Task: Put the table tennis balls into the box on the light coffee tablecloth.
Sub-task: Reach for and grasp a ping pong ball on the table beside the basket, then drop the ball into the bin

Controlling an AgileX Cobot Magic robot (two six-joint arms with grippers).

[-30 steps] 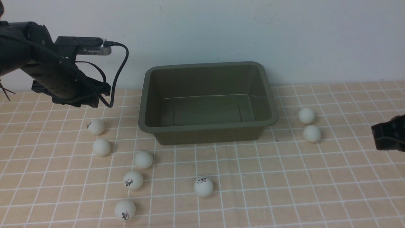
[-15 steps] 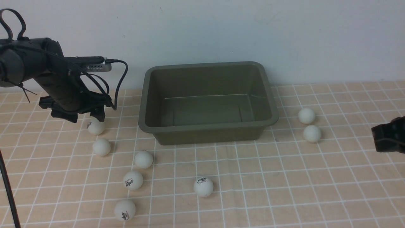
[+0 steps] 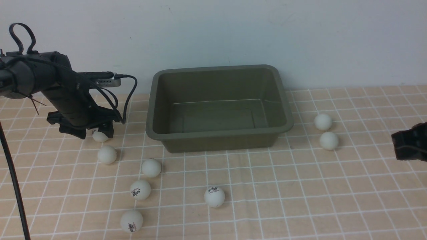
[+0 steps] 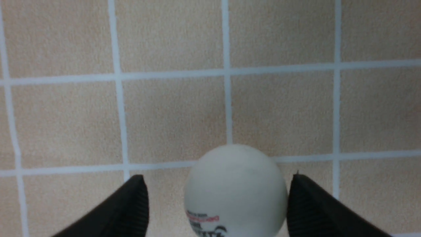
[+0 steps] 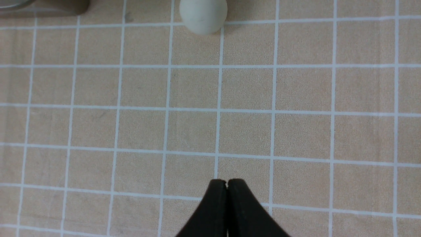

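The olive-green box (image 3: 218, 135) stands empty at the back middle of the light coffee tablecloth (image 3: 267, 213). Several table tennis balls lie on the cloth around it. My left gripper (image 3: 95, 133) is down at the ball (image 3: 100, 137) left of the box. In the left wrist view that ball (image 4: 235, 191) sits between the open left gripper (image 4: 217, 177), with a gap on one side and the other finger (image 4: 299, 204) close against it. My right gripper (image 5: 227, 181) is shut and empty; in the front view it hovers at the far right (image 3: 397, 143).
More balls lie front left (image 3: 107, 154), (image 3: 151, 167), (image 3: 140, 189), (image 3: 131, 220), one in the front middle (image 3: 214, 196), and two right of the box (image 3: 323, 122), (image 3: 329, 140). A white wall stands behind the box.
My left arm has come down and forward, and its jaws now straddle the ball left of the box. The right arm and the other balls have not moved.
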